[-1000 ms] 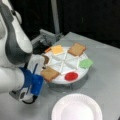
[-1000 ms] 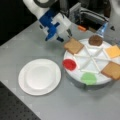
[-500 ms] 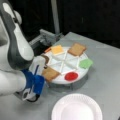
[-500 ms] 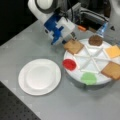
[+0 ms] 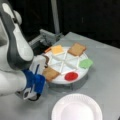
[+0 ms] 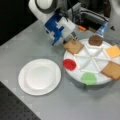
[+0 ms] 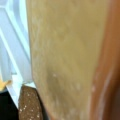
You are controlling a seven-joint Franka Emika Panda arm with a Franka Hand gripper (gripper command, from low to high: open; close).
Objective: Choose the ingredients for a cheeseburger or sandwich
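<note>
Both front views look down from adjacent sides at the divided tray and white plate; the wrist view presses close against a toast slice in the tray.

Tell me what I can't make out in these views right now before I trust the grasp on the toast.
- Gripper fingertips: in one front view the blue and white body covers them where they meet the toast slice, and though the other shows them open at the slice's edge, contact is unreadable.
- Wrist view: the toast slice fills the frame; no fingers show.
- Patty: mostly hidden behind the gripper in a front view.
- White plate: cut off by a front view's bottom edge.
</note>
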